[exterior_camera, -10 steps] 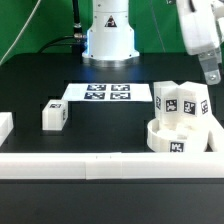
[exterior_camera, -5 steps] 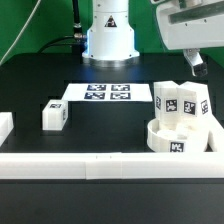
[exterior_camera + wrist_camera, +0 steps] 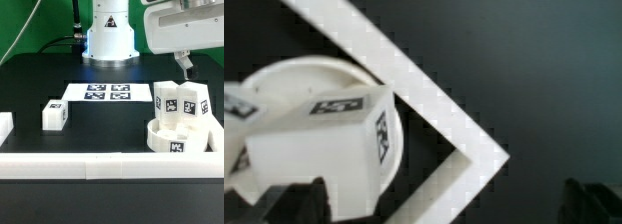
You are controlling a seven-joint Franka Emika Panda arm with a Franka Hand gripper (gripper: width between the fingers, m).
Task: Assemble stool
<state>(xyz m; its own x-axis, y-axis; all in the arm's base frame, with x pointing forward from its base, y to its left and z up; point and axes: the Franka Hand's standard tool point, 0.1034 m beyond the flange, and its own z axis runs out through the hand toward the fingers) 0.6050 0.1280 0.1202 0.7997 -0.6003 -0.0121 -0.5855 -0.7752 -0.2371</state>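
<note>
The round white seat lies at the exterior view's right, against the corner of the border rails. Two white tagged legs stand upright on it, side by side. A third tagged leg stands loose on the table at the exterior view's left. My gripper hangs above and behind the seat, open and empty, touching nothing. In the wrist view the seat and a leg on it lie below my gripper, whose dark fingertips stand far apart.
The marker board lies flat in front of the robot base. A long white rail runs along the front, and its corner shows in the wrist view. Another white rail piece sits at the left edge.
My gripper has turned in place. The seat and the legs have not moved.
</note>
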